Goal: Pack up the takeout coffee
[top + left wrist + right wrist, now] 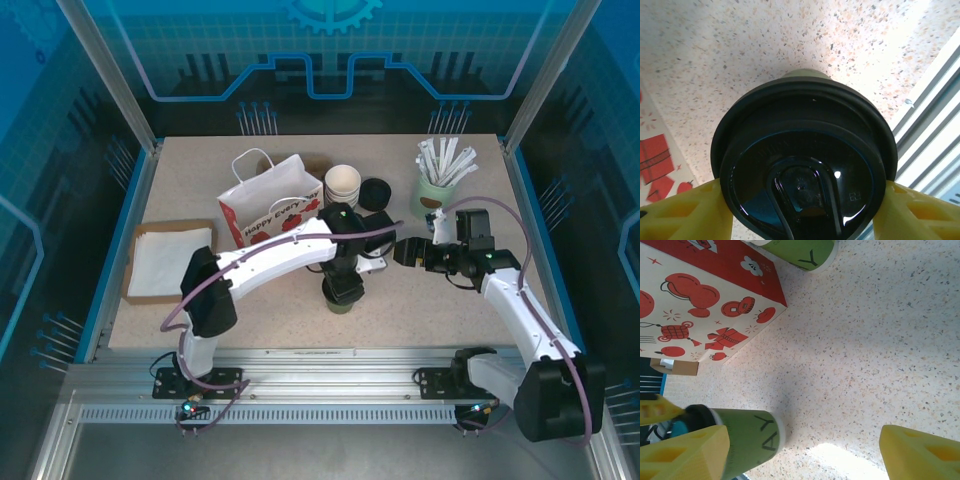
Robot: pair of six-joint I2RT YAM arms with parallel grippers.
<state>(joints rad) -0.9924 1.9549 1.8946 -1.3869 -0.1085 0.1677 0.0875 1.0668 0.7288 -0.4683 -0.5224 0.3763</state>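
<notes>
Coffee cup (747, 440) is at the table (430, 310), out in front of the paper bag (265, 200). Left gripper (800, 200) sits over it, fingers (685, 210) snug against both sides of the black lid (805, 150). Can't tell if it's actually squeezing. Right gripper (805, 440) hangs just beside the cup, wide open.

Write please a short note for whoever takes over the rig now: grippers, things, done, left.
Left gripper: jaws on both sides of the lid of the takeout coffee; can't tell if it's actually squeezing.
Right gripper: open, empty, near the cup.
Coffee: lidded, at the table, outside the paper bag.
Done: lid on.
Left: carry the cup over, set it into the bag.
</notes>
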